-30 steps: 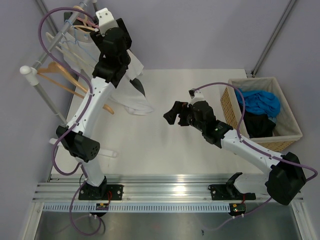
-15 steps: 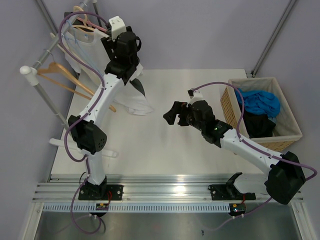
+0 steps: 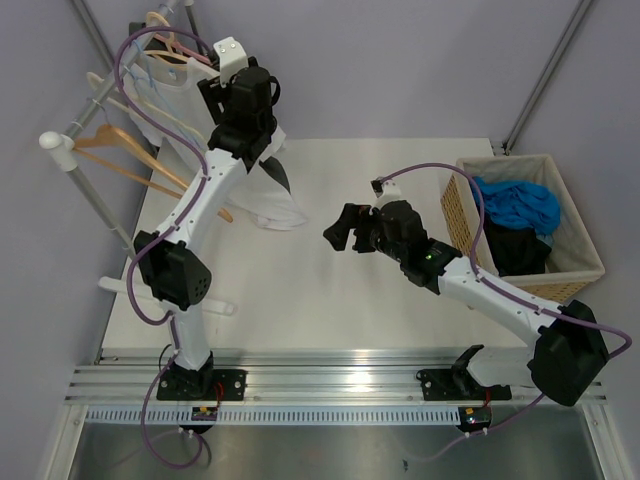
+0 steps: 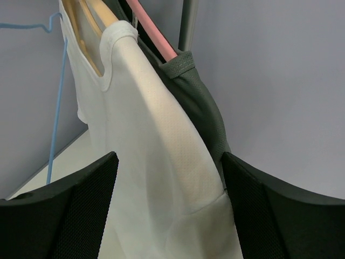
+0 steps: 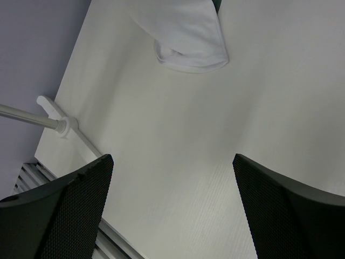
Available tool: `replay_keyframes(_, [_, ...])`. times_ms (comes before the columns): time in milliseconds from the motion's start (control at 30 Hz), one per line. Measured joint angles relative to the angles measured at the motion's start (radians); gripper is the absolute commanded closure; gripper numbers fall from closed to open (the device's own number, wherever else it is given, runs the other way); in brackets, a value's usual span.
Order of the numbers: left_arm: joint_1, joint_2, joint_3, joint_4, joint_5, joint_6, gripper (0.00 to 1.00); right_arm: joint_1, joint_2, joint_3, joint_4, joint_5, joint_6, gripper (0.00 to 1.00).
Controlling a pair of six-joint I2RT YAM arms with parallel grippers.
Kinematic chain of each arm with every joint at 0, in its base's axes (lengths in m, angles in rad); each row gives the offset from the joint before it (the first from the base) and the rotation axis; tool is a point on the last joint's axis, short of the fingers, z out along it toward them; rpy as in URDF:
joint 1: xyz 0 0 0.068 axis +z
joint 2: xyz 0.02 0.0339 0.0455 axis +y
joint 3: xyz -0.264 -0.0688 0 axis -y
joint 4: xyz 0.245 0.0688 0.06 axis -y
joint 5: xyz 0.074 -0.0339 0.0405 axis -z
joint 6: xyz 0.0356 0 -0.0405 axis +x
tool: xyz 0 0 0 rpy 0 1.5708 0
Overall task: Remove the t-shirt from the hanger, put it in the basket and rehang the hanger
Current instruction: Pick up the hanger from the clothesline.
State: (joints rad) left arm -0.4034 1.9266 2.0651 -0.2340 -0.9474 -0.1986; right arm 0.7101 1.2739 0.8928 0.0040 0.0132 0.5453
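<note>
In my overhead view, a wicker basket (image 3: 458, 215) holds blue cloth (image 3: 515, 205) and black cloth (image 3: 520, 250); a clothes rail (image 3: 55, 142) stands well left of the basket.

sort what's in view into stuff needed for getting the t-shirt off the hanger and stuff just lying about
For the job:
white t-shirt
its wooden hanger
left gripper, open, facing the shirt
clothes rail

Just lying about:
dark green garment on a pink hanger
blue wire hanger
empty wooden hangers
basket of clothes
</note>
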Motion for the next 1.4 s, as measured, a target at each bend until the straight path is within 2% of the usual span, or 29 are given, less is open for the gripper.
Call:
replay_keyframes(100, [0.000,-0.005,0.000,0.003,-0.011,0.008,0.26,0.000,0.003,0.001,0.000,0.000,0.000,0.01])
replay_keyframes(200, [0.002,-0.011,-0.010,0.005,-0.018,0.011,0.42,0.000,0.005,0.001,0.000,0.000,0.000,0.01])
replay_keyframes(367, [0.009,-0.015,-0.027,0.007,-0.019,0.014,0.42,0.004,0.018,0.010,-0.002,0.000,-0.002,0.01])
replay_keyframes(633, [0.016,-0.015,-0.030,0.034,-0.026,0.047,0.26,0.010,0.024,0.021,-0.004,0.001,-0.011,0.01])
replay_keyframes(900, [0.038,-0.025,-0.016,0.045,-0.003,0.089,0.28,0.017,0.067,0.047,-0.043,0.002,-0.023,0.01])
replay_keyframes(1067, [0.040,-0.036,0.005,0.045,-0.002,0.118,0.34,0.029,0.070,0.051,-0.058,0.005,-0.034,0.01])
replay_keyframes(1400, [0.062,-0.044,0.010,0.044,-0.001,0.124,0.34,0.036,0.104,0.084,-0.074,0.010,-0.047,0.01])
